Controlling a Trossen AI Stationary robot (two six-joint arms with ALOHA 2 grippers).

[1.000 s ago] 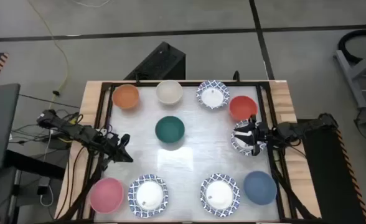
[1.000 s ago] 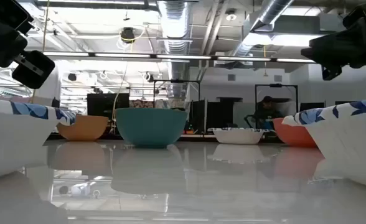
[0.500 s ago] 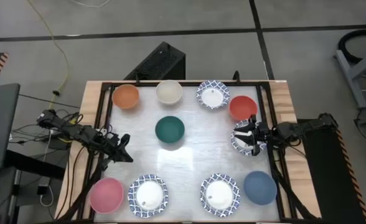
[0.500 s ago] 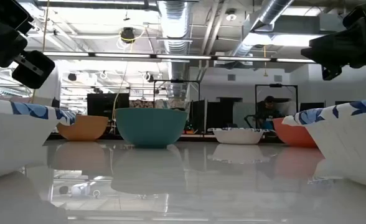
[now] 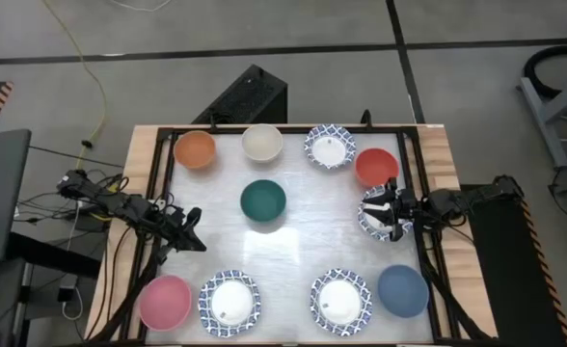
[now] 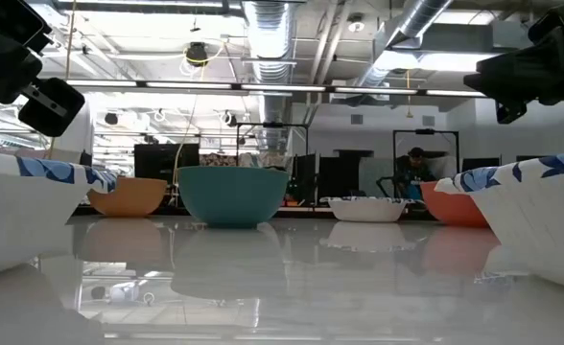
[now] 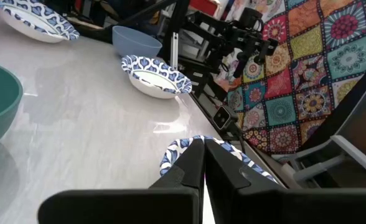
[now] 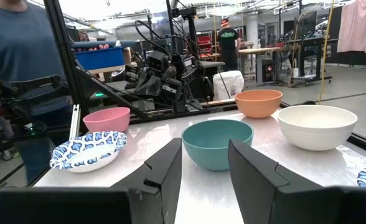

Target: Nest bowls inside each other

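Observation:
Ten bowls sit upright on their bases on the white table. Along the far side stand an orange bowl (image 5: 195,149), a cream bowl (image 5: 261,142), a patterned bowl (image 5: 329,146) and a red bowl (image 5: 376,166). The dark green bowl (image 5: 263,200) is in the middle. Near the front edge are a pink bowl (image 5: 165,301), two patterned bowls (image 5: 229,302) (image 5: 340,300) and a blue bowl (image 5: 402,290). My right gripper (image 5: 390,210) (image 8: 205,162) hangs open above a fourth patterned bowl (image 5: 372,220) at the right. My left gripper (image 5: 195,229) (image 7: 203,163) is shut and raised at the left edge.
A black frame (image 5: 283,130) rims the table. A person in a blue shirt (image 8: 15,50) stands beyond the table's front edge. Bare tabletop (image 5: 312,241) lies between the green bowl and the front row.

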